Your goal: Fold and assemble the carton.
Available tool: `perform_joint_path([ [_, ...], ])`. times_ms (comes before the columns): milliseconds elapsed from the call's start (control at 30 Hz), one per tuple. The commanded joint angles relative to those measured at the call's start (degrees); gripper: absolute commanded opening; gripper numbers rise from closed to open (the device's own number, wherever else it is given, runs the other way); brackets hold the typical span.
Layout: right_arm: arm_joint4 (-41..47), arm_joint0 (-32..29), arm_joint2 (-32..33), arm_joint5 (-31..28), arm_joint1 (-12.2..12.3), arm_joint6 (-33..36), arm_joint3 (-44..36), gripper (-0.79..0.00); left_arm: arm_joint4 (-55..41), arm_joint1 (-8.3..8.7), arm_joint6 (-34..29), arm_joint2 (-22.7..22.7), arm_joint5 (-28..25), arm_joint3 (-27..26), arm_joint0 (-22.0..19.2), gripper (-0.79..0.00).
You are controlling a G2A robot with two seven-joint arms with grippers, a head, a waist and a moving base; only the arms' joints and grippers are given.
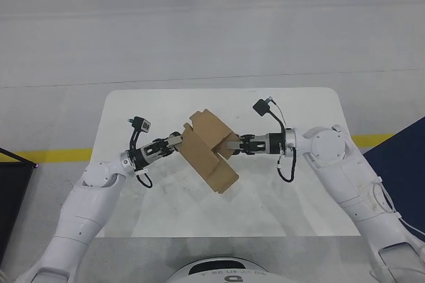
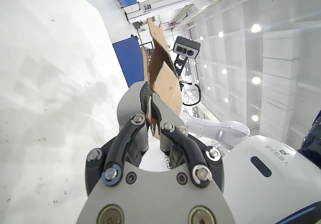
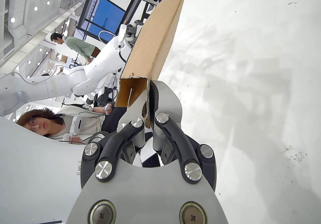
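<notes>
- While both arms reach in from opposite sides, the carton (image 1: 211, 150) sits between them over the middle of the table (image 1: 290, 205). Its length runs from the far side toward the near side, a little askew.
- The carton is brown cardboard, partly opened into a sleeve, with loose flaps at its far end.
- The left gripper (image 1: 178, 143) meets the carton's left side and the right gripper (image 1: 227, 146) its right side, so the two face each other across the cardboard.
- In the left wrist view the left gripper (image 2: 149, 94) has its fingers (image 2: 130, 102) drawn together on a thin edge of the carton (image 2: 166, 84). One cardboard wall is pinched between the pads.
- Beyond the carton in that view stands the right arm's wrist camera (image 2: 186, 49).
- In the right wrist view the right gripper (image 3: 150, 94) likewise pinches a single wall of the carton (image 3: 155, 41) at an open end. Its fingers (image 3: 170, 99) are close, with only cardboard between them.
- There the carton stretches away from the gripper, its hollow inside showing just beside the grip, and the left arm (image 3: 100, 64) shows behind it.
- The white table (image 3: 238, 59) shows past the carton. I cannot tell whether the carton's low corner touches it.
</notes>
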Motion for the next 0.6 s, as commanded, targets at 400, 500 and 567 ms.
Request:
perform_joint_path([
  [400,-4.21,1.76,-3.6,4.42,-0.79,-4.5,0.27,-0.139,-11.06,-0.77,-5.11,0.66,1.66,2.58,-0.61,-0.785],
  [500,-4.23,1.77,-3.51,4.36,-0.81,-5.26,0.37,-0.102,-13.48,-0.97,-6.32,0.63,2.01,3.53,-0.87,-0.785],
  [567,-4.23,1.58,-3.13,4.47,-0.76,-5.93,0.41,0.0,-15.55,-1.11,-7.34,0.5,2.32,4.22,-1.04,-0.785],
])
